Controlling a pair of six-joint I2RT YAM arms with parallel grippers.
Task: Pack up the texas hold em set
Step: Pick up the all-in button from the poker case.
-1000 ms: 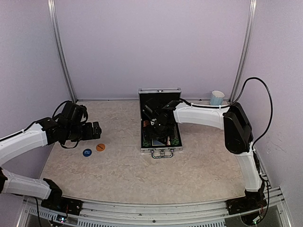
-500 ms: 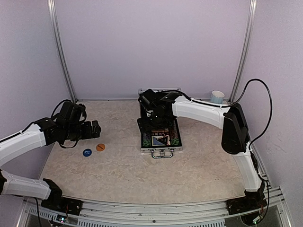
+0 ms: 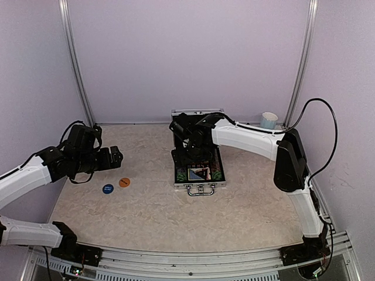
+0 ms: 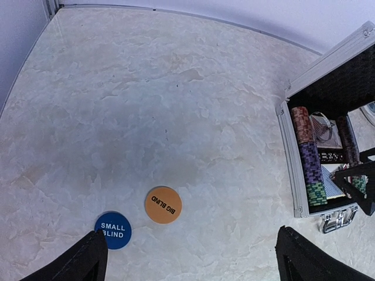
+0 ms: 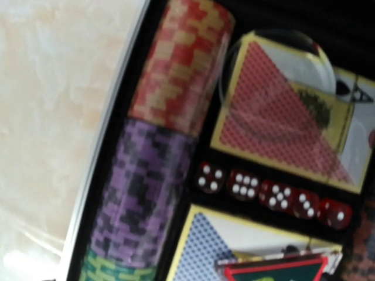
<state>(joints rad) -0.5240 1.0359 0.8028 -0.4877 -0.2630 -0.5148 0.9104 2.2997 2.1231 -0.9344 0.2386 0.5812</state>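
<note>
Beige, marbled table top (image 3: 152, 216), bounded at the back and sides by pale walls (image 3: 187, 52). Near the left edge: blue disc (image 3: 108, 188) lettered SMALL BLIND and orange disc (image 3: 124, 182) lettered BIG BLIND, both flat, just beside each other without touching, the orange one farther back and to the right. Right of centre: open silver briefcase (image 3: 199, 186), base flat on the surface, lid upright at the far side, handle toward the near edge. At the far right corner: light-blue mug (image 3: 268, 120), upright, well apart from the case.
</note>
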